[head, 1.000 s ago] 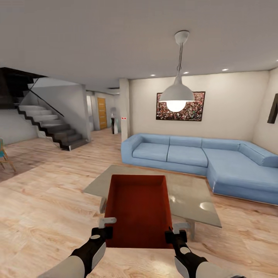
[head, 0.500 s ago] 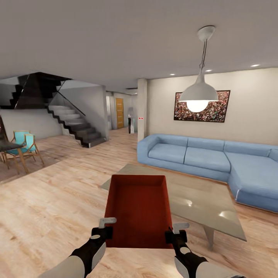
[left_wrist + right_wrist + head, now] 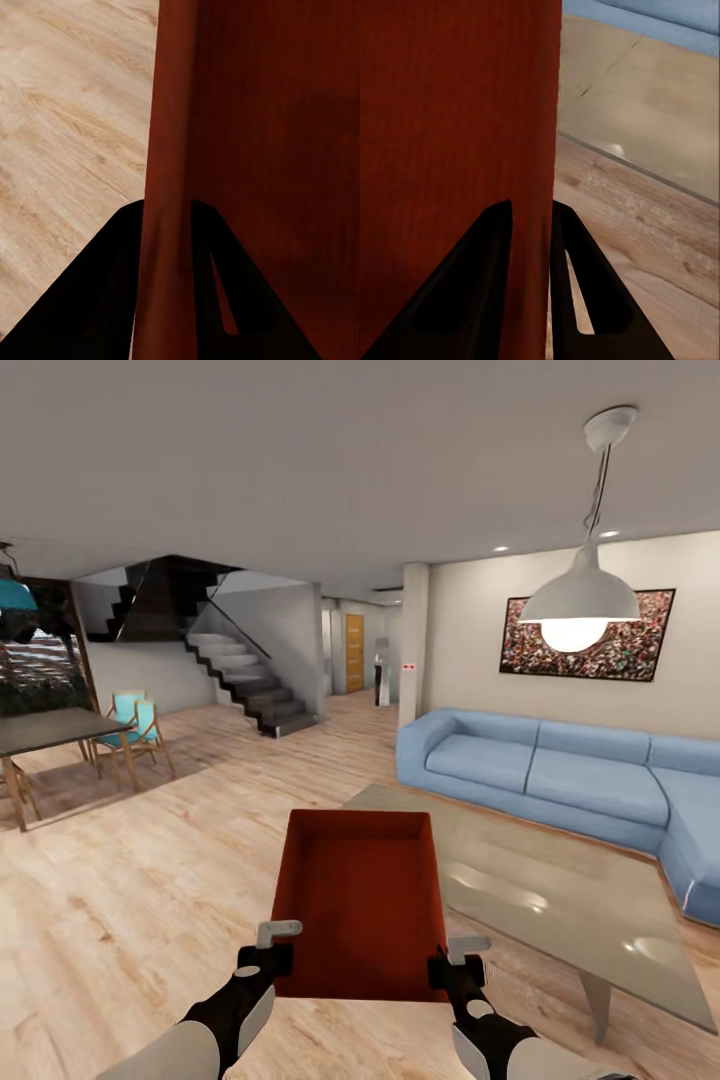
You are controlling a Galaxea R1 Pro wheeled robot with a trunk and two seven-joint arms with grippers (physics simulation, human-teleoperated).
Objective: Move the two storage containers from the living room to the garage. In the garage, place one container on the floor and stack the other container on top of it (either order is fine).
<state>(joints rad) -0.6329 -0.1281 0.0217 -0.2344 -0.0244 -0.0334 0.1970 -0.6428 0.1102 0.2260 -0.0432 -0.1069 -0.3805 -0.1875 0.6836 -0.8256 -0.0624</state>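
I hold one orange-red storage container (image 3: 358, 900) level in front of me, above the light wood floor of the living room. My left gripper (image 3: 268, 952) is shut on its left wall near the near corner, and my right gripper (image 3: 448, 958) is shut on its right wall. Up close, the left wall (image 3: 169, 187) runs between the dark left fingers (image 3: 97, 300). In the right wrist view the right wall (image 3: 536, 150) is pinched between the dark fingers (image 3: 472, 292). The container is empty inside.
A glass coffee table (image 3: 560, 900) stands just right of the container. A blue corner sofa (image 3: 560, 770) lines the far wall, and a pendant lamp (image 3: 580, 600) hangs above. Left are a dark dining table (image 3: 50, 732) with teal chairs (image 3: 135, 725), a staircase (image 3: 240, 680) and a hallway (image 3: 355, 655).
The whole view has swung to the left: sofa, table and lamp slid right and the dining table came into sight. Both grippers and the container kept their place in front of me.
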